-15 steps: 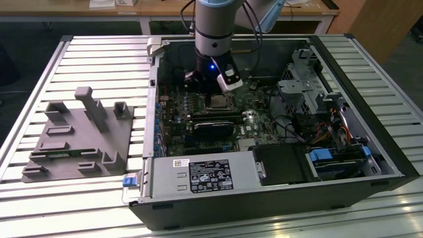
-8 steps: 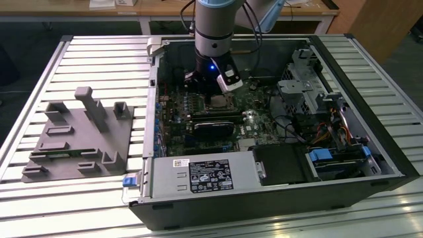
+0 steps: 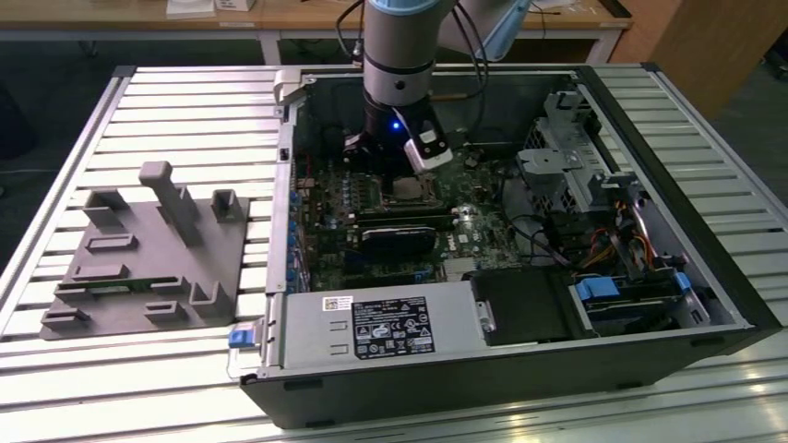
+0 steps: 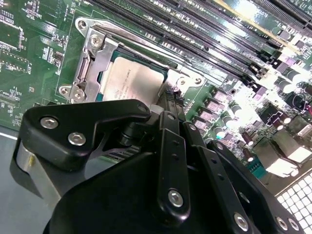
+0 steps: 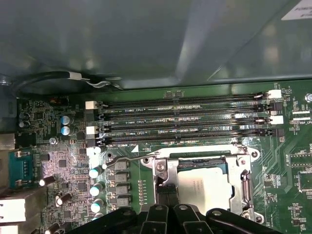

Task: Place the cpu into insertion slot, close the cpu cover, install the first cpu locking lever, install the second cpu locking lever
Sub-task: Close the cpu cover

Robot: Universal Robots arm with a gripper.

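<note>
The cpu (image 5: 202,187) lies flat in the insertion slot (image 5: 202,162), silvery top up; it also shows in the second wrist view (image 4: 134,83) and as a small grey square on the motherboard in the exterior view (image 3: 404,192). The cpu cover (image 5: 246,185) is down over the chip's edges, its silver frame (image 4: 90,63) around the chip. A thin wire locking lever (image 5: 122,159) runs along the socket's side that faces the memory slots. My gripper (image 5: 167,191) (image 4: 170,100) (image 3: 398,180) stands shut over one edge of the socket, fingertips together against the cover frame.
Long memory slots (image 5: 185,122) lie beside the socket. A black card (image 3: 400,231), the power supply (image 3: 382,328) and a drive cage (image 3: 579,175) crowd the open case. A grey fixture block (image 3: 148,258) sits at the exterior view's left. A cable (image 5: 63,75) loops near the case wall.
</note>
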